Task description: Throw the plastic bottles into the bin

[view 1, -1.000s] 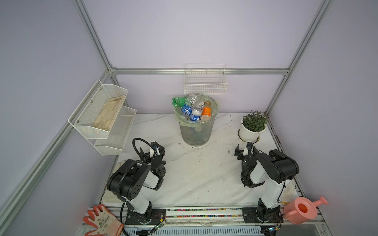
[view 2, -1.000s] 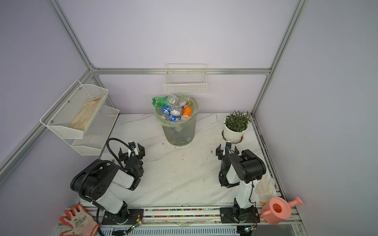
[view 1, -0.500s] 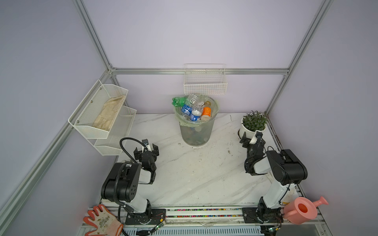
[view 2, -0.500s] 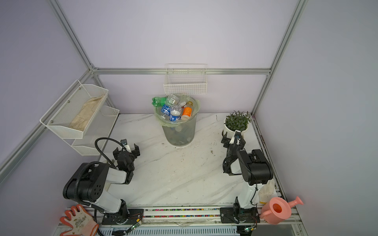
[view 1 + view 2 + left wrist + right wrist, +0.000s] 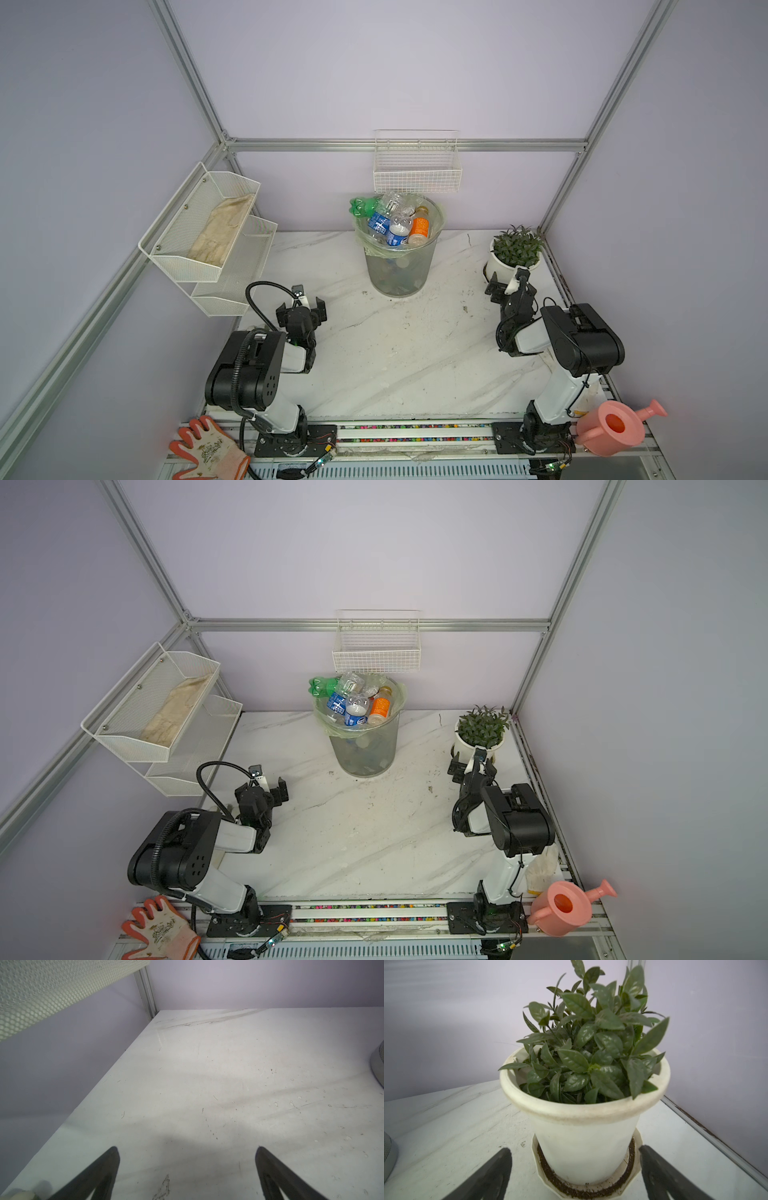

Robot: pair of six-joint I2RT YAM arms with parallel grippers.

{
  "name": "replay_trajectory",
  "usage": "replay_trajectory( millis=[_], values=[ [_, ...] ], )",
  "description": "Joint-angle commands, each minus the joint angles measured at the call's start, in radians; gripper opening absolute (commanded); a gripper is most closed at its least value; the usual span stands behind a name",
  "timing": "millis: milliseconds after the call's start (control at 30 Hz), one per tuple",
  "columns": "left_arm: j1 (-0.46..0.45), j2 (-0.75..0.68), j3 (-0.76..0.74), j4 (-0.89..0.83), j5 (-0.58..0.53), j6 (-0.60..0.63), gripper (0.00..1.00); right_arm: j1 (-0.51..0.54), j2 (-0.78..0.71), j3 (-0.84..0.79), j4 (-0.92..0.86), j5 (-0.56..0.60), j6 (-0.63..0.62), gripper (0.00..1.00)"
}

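The surface [image 5: 395,353] is showing white marble with grey veins. At twelve o'clock the grey mesh bin [image 5: 399,276] is carrying a pale green bag [image 5: 368,246], and the plastic bottles [image 5: 395,232] are showing blue and orange labels, plus one green bottle [image 5: 360,206]. At five o'clock the watering can [image 5: 611,434] is showing pink.

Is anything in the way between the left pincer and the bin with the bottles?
No, nothing visible. Only bare table lies between the open left pincer and the bin, where the plastic bottles already sit piled to the rim.
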Motion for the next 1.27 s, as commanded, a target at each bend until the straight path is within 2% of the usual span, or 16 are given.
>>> replay_trajectory(
  millis=[0, 1233],
  values=[
    [0.005, -0.012, 0.059, 0.029, 0.021, -0.012, 1.00, 0.000, -0.015, 0.005, 0.016, 0.009, -0.006, 0.97],
    [0.005, -0.010, 0.060, 0.030, 0.024, -0.010, 1.00, 0.000, -0.013, 0.005, 0.013, 0.006, -0.007, 0.97]
  ],
)
